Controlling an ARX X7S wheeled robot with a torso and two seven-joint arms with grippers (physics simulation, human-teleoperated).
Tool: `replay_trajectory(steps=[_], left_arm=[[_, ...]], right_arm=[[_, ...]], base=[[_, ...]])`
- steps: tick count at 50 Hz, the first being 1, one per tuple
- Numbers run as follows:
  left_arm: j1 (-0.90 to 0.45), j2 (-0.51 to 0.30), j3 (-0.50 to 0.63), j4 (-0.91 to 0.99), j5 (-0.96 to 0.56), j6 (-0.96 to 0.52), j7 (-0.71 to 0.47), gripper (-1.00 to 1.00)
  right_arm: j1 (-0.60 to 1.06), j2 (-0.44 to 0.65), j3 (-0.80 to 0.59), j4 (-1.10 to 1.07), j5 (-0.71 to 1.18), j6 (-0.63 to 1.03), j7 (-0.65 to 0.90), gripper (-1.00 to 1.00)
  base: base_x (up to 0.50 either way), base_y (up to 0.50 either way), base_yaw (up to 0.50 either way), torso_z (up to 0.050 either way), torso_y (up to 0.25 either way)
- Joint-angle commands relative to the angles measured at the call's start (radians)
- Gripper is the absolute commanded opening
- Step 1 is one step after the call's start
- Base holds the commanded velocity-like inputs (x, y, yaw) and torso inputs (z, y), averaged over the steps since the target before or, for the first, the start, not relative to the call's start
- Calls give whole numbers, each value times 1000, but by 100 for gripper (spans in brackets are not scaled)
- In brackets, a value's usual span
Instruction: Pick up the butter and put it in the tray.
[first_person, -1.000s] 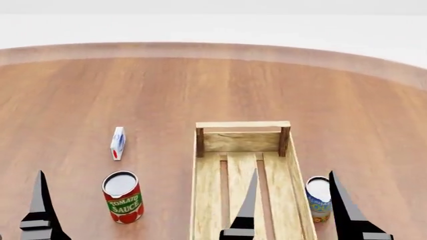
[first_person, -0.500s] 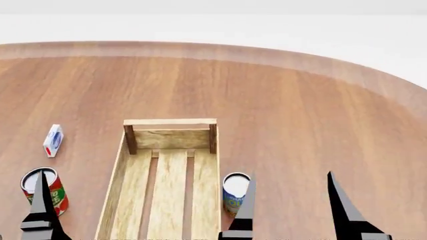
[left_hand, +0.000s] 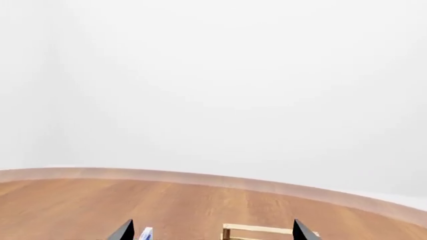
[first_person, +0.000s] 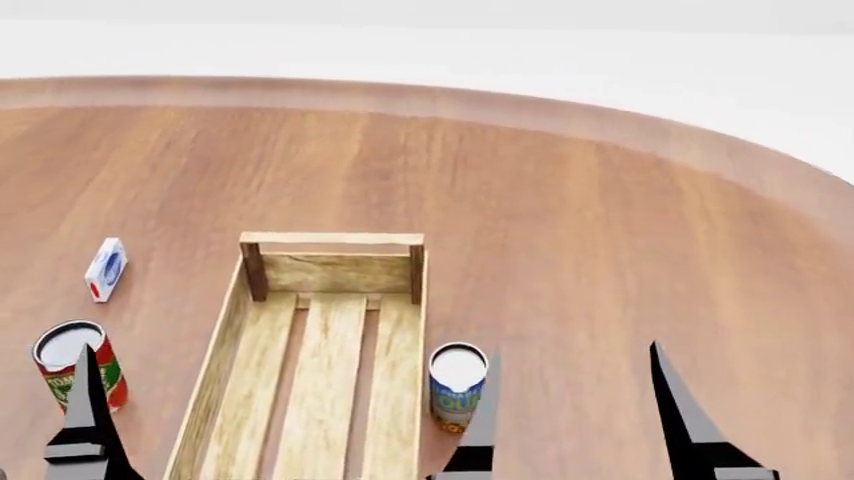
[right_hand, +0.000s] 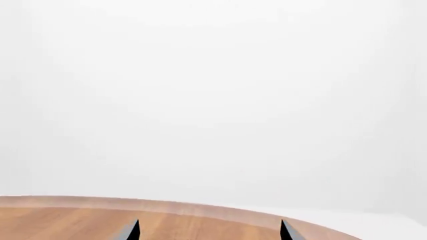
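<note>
Butter in view, the small white-blue box. Tray (first_person: 314, 360) lying lengthwise at centre of the round wooden surface (first_person: 601, 230), holding nothing. Blue-labelled can (first_person: 457, 385) touching its 3 o'clock side; tomato sauce can (first_person: 74, 365) and small white-blue box (first_person: 106, 269) toward 9 o'clock. Right claw (first_person: 574, 425) spread wide, empty. Left claw (left_hand: 210, 234) likewise parted, empty.

Head camera: I look forward and steeply down over the round wooden table (first_person: 574, 230), close enough that the tray (first_person: 230, 345) runs off the lower edge.
Left wrist camera: I face nearly level, low over the table, mostly blank white backdrop; the tray's far end (left_hand: 257, 230) and the small white-blue box (left_hand: 145, 233) are shared with the head view.
Right wrist camera: same level aim; only the table's far rim (right_hand: 200, 207) is shared.
</note>
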Motion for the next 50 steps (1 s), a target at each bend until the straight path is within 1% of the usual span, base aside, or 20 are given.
replay_trajectory(steps=[1, 16, 22, 24, 27, 28, 29, 31, 36, 37, 39, 41, 44, 46, 50], left_arm=[[6, 7, -20, 10, -15, 24, 36, 100], [4, -8, -14, 19, -26, 21, 17, 100], [4, -15, -13, 16, -30, 23, 13, 100], [5, -16, -13, 10, -29, 28, 11, 100], [4, -18, -10, 8, -28, 30, 8, 100], [5, -19, -9, 7, -30, 30, 8, 100], [4, -19, -8, 8, -29, 28, 6, 100], [4, -20, -6, 5, -30, 31, 5, 100], [2, -20, 2, -6, -29, 36, 2, 100], [3, -20, 8, -10, -24, 40, 2, 100], [5, -21, 12, -11, -22, 43, 1, 100], [6, -23, 15, -9, -23, 44, 0, 100], [4, -25, 15, -10, -25, 43, -3, 100], [3, -26, 14, -10, -27, 45, -4, 100], [4, -27, 19, -10, -28, 47, -7, 100]], right_arm=[[5, 1, -4, 13, -39, -18, -34, 100], [10, 10, -34, 27, -19, -33, -55, 100], [14, 28, -61, 14, -28, -13, -70, 100], [12, 51, -77, 4, -31, -15, -95, 100], [2, 73, -75, 1, -15, -1, -113, 100], [-5, 81, -63, 2, 19, -16, -134, 100], [-24, 106, -45, 1, 68, -41, -176, 100], [-40, 154, -57, -3, 77, -46, -226, 100], [-119, 209, 22, -12, 184, -87, -271, 100], [-142, 234, 34, -22, 204, -86, -288, 100], [-158, 260, 20, -28, 209, -91, -322, 100], [-187, 273, 40, -31, 238, -127, -346, 100], [-201, 297, 45, -22, 233, -120, -356, 100], [-228, 328, 60, -23, 272, -135, -393, 100], [-254, 363, 96, -50, 305, -146, -406, 100]], base=[[0, 0, 500, 0, 0], [0, 0, 500, 0, 0], [0, 0, 500, 0, 0], [0, 0, 408, 0, 0], [0, 0, 0, 0, 0], [0, 0, 0, 0, 0], [0, 0, 0, 0, 0], [0, 0, 0, 0, 0], [0, 0, 0, 0, 0], [0, 0, 0, 0, 0], [0, 0, 0, 0, 0], [0, 0, 0, 0, 0], [0, 0, 0, 0, 0], [0, 0, 0, 0, 0], [0, 0, 0, 0, 0]])
